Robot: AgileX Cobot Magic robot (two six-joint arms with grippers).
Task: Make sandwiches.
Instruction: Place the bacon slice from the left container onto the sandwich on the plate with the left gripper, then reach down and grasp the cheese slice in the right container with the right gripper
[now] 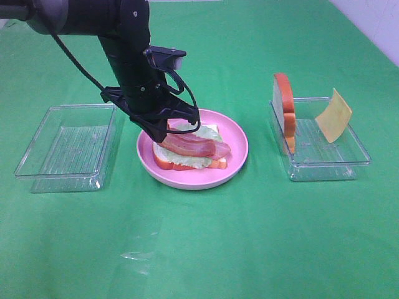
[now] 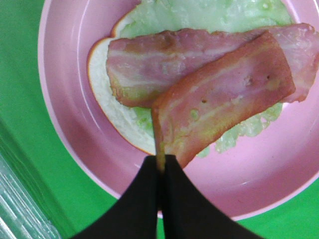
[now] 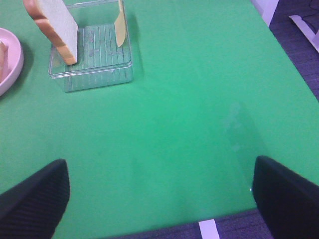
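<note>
Fingers (image 2: pixel 139 199) of the left gripper (image 2: pixel 162 167) are pressed together on the short end of a bacon strip (image 2: pixel 224 94), pinching it by its edge. The strip slants away from the gripper (image 1: pixel 163 128) and crosses over a second bacon strip (image 2: pixel 149 64) that lies flat. Whether the held strip rests on the one below or hangs just above it cannot be told from the wrist view.

The flat strip (image 1: pixel 193 148) sits on a pale green lettuce leaf (image 2: pixel 209 15), and the leaf covers a bread slice (image 2: pixel 107 99) with an orange-brown crust. This part-built sandwich lies in the middle of a round pink plate (image 1: pixel 237 156), whose rim (image 2: pixel 60 124) shows around the food in the left wrist view.

To the left of the plate, on the green surface (image 1: pixel 249 249), stands a clear container (image 1: pixel 62 177), apart from the plate. To the right stands another clear container (image 1: pixel 324 165). An upright bread slice (image 1: pixel 283 106) leans at its left end and a yellow cheese square (image 1: pixel 333 115) is propped tilted at its far right corner.

The right gripper (image 3: pixel 159 199) hovers over bare green surface near the front edge, well apart from that container (image 3: pixel 89 74). Its fingers (image 3: pixel 35 199) are spread wide with nothing between them. Its camera also shows the upright slice (image 3: pixel 55 25) and the cheese (image 3: pixel 119 25).
</note>
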